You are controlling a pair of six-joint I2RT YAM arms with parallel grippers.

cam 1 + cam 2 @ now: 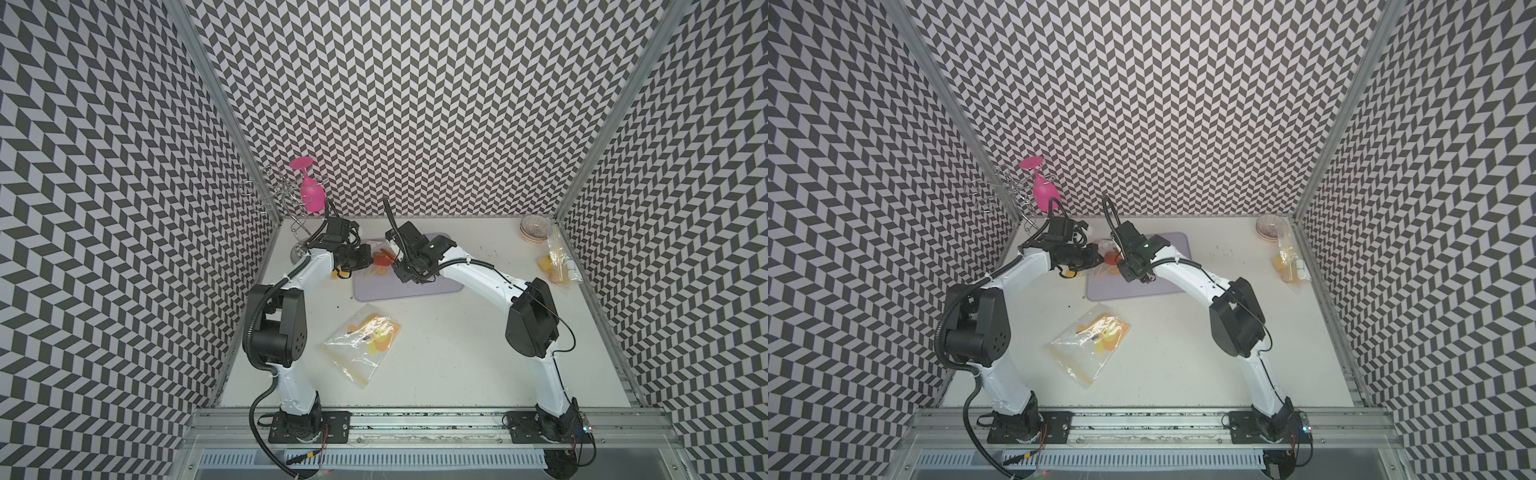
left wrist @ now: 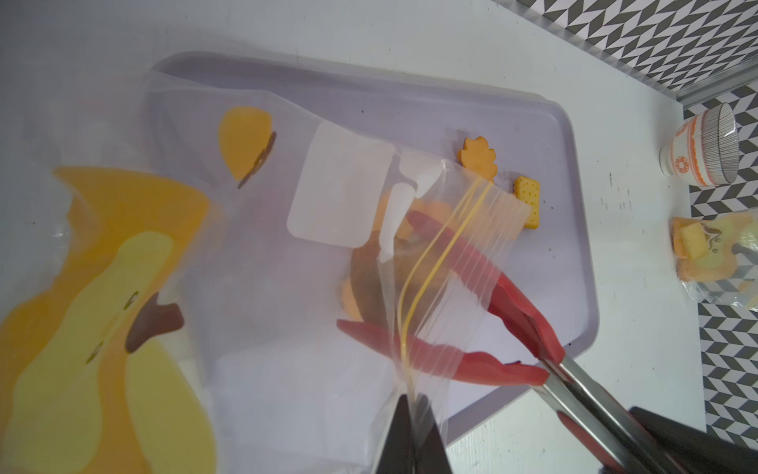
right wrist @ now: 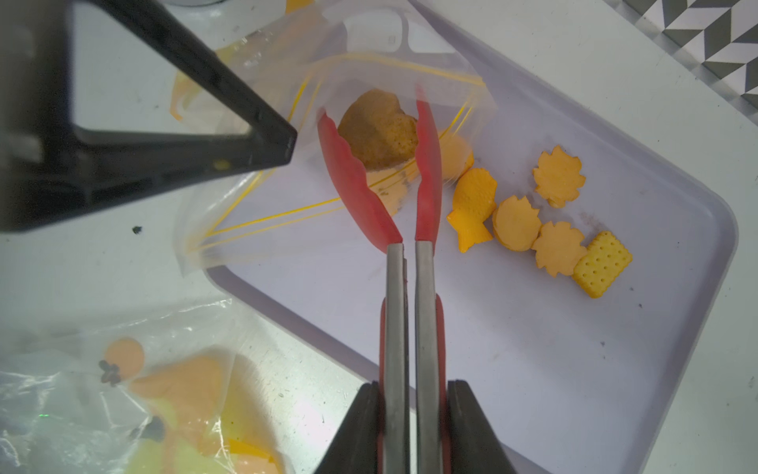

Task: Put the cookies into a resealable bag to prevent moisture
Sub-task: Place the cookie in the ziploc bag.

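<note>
My left gripper [image 2: 412, 414] is shut on the zip rim of a clear resealable bag [image 2: 262, 266], holding its mouth up over the lilac tray [image 3: 533, 369]. My right gripper [image 3: 410, 385] is shut on the steel handles of red-tipped tongs [image 3: 404, 287]. The tong tips reach into the bag's mouth [image 3: 393, 69] with a browner heart cookie [image 3: 377, 131] between them. Several yellow-orange cookies lie on the tray beside the bag: a fish [image 3: 471, 205], scalloped rounds [image 3: 517, 221] and a rectangle [image 3: 603, 264]. In both top views the two grippers meet over the tray's left end [image 1: 374, 266] [image 1: 1106, 262].
A second clear bag with printed fruit [image 1: 365, 340] lies on the table in front of the tray. Another filled bag [image 1: 557, 266] and stacked bowls [image 1: 534, 228] sit at the back right. A pink glass [image 1: 311, 191] hangs on a wire rack at the back left.
</note>
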